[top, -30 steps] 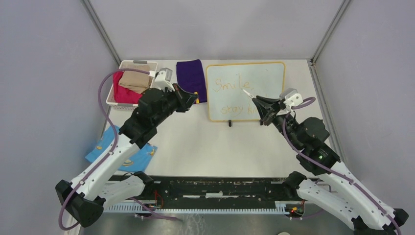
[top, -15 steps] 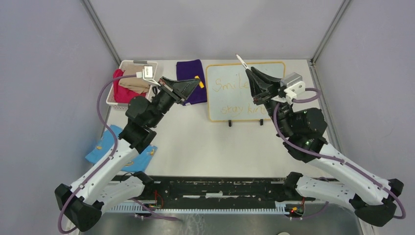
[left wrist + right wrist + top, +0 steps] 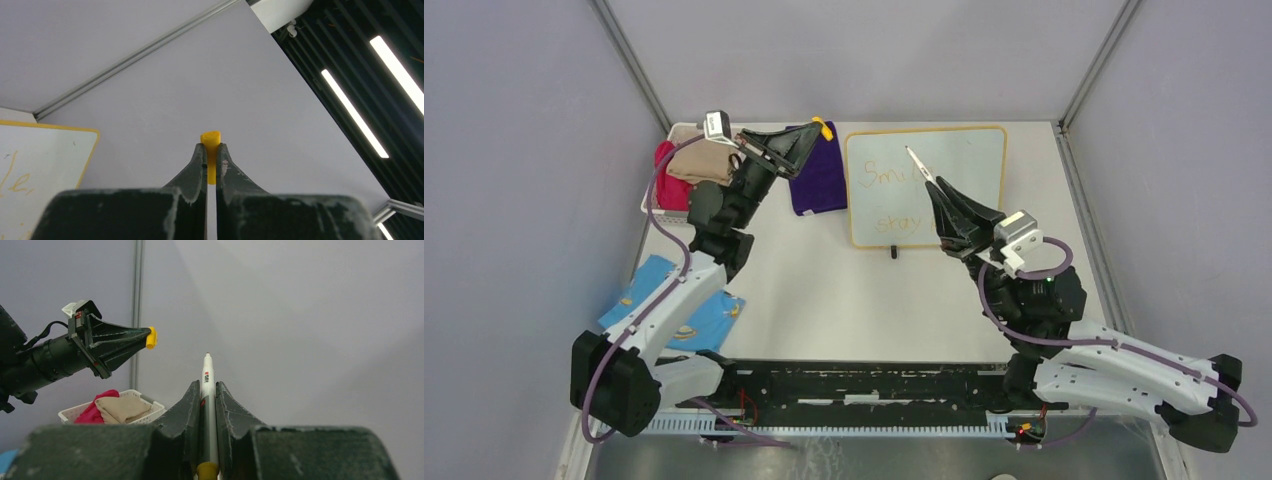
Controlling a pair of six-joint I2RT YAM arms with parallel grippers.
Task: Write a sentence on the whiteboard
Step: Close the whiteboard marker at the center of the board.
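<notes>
Right gripper (image 3: 936, 185) clamped narrow on the marker (image 3: 208, 405), tip up, poised over the whiteboard (image 3: 974, 160), which sits at the far side of the table (image 3: 844, 290) just beside a purple cloth (image 3: 819, 175); left gripper (image 3: 816, 128) pinches a yellow cap (image 3: 210, 140) in the air. Of the sentence (image 3: 889, 172), only "Smi" and "stay" read clearly; the rest is hidden behind marker and right fingers.

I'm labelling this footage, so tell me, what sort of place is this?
Probably a robotics lab cell: a white table boxed in by plain grey panels on metal posts, the left arm and right arm bolted at its edge, strip lights overhead.
</notes>
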